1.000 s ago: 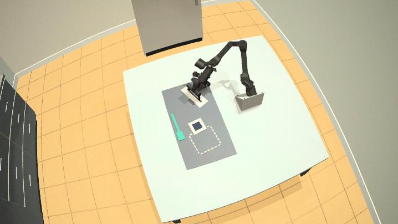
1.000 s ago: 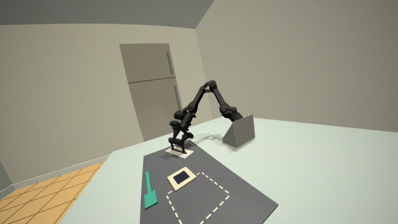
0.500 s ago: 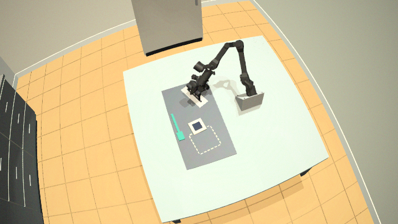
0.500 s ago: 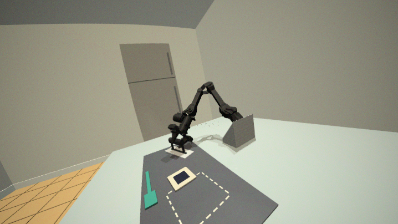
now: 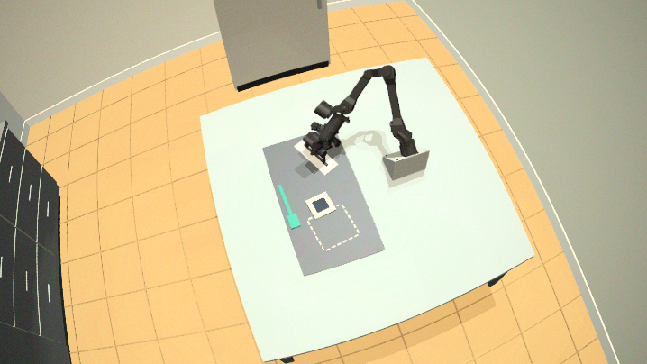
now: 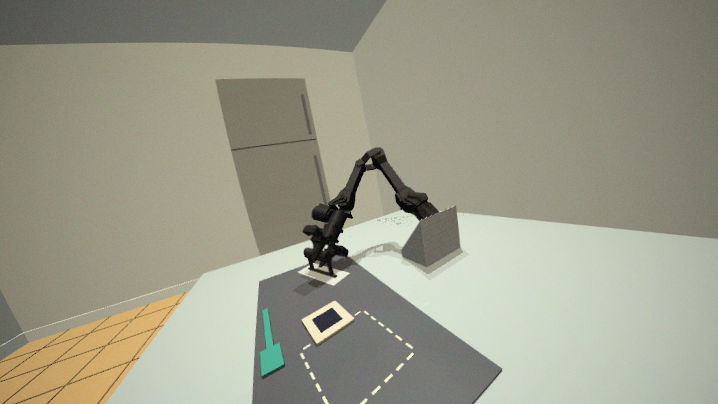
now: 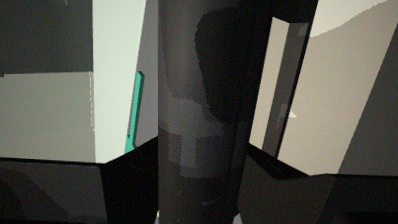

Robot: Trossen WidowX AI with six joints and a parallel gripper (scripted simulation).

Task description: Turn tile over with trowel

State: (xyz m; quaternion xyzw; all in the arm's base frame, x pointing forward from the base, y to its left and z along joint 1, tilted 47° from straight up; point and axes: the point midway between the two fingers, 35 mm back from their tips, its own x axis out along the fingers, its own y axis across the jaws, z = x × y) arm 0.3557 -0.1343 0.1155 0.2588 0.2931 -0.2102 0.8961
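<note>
The black handle (image 5: pixel 311 139) (image 6: pixel 311 254) (image 7: pixel 200 125) is grasped by the gripper (image 5: pixel 320 145) (image 6: pixel 322 252) (image 7: pixel 200 138); the tile (image 5: pixel 320 204) (image 6: pixel 327 320) lies toward the tabletop (image 5: pixel 397 316) (image 6: pixel 577 311) (image 7: pixel 117 75) edge opposite the fridge (image 5: pixel 276 40) (image 6: pixel 271 165).

Pale table (image 5: pixel 452 217) (image 6: pixel 577 311) (image 7: pixel 116 75) under a grey mat (image 5: pixel 348 253) (image 6: pixel 441 361) (image 7: pixel 148 55) and, seemingly, the arm's wedge-shaped base (image 5: pixel 409 167) (image 6: pixel 441 241).

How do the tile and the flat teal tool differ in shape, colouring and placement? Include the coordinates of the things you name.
The tile (image 5: pixel 321 204) (image 6: pixel 327 320) is squarish; the teal tool (image 5: pixel 293 220) (image 6: pixel 271 357) (image 7: pixel 136 105) has a long, narrow handle and a wider blade.
The tile is cream with a dark central square; the teal tool is plain.
The tile sits at the dashed outline's edge; the teal tool lies away from it.
Both lie flat.
</note>
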